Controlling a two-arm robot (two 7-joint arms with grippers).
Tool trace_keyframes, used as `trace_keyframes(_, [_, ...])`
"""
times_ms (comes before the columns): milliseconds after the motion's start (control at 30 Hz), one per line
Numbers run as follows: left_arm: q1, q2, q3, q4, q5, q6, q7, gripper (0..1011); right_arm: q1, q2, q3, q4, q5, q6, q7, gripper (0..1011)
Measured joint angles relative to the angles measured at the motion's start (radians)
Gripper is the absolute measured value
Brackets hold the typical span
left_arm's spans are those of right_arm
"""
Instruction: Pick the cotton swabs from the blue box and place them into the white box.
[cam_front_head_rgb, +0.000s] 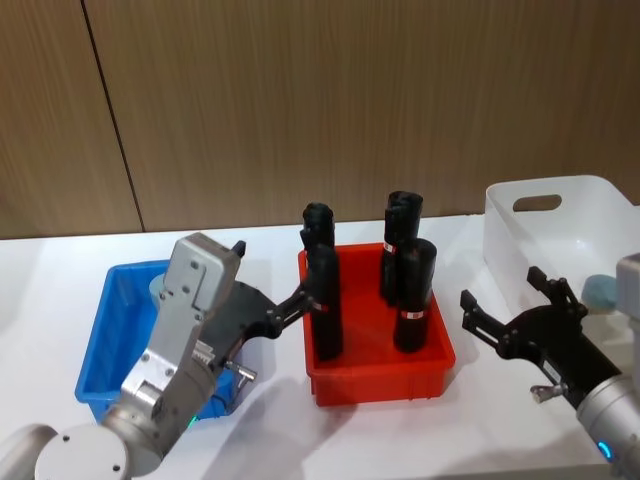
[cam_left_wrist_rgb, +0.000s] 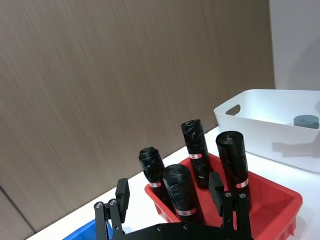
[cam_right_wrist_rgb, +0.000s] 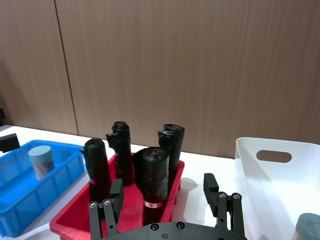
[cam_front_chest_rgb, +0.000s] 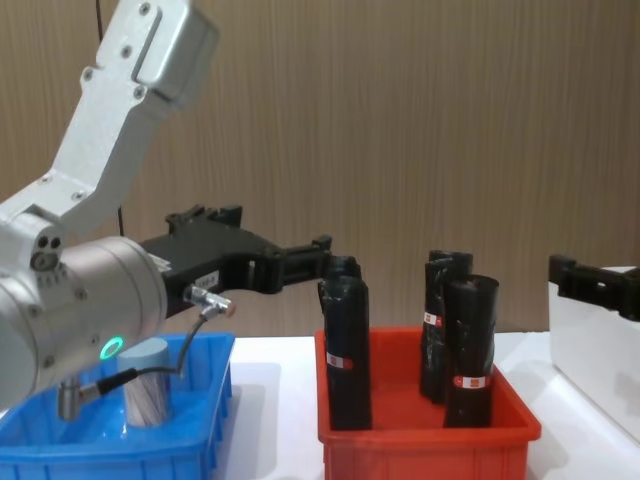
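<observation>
1 cotton swabs jar (cam_front_chest_rgb: 148, 397), clear with a flat grey-blue lid, stands upright in the blue box (cam_front_chest_rgb: 130, 460) at the chest view's lower left. A 2nd jar (cam_left_wrist_rgb: 305, 121) sits inside the white box (cam_left_wrist_rgb: 260, 130). The left gripper (cam_front_head_rgb: 272, 282) hangs level between the blue box and the red bin (cam_front_head_rgb: 380, 378), jaws apart and empty. The right gripper (cam_front_head_rgb: 502, 290), jaws also apart, hovers at the head view's lower right, before the white box

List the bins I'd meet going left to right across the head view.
blue box → red bin → white box
</observation>
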Motion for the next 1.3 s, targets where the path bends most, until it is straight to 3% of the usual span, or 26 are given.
trace_keyframes(233, [0.024,0.007,0.005,-0.020,0.007,-0.018,0.043,1004,-0.012,0.001,-0.003,-0.015,0.001,-0.001,-0.001,1002])
trace_keyframes(1300, [0.025,0.007,0.005,-0.021,0.007,-0.018,0.046,1004,-0.001,-0.001,0.001,0.003,-0.002,0.000,0.014,1002])
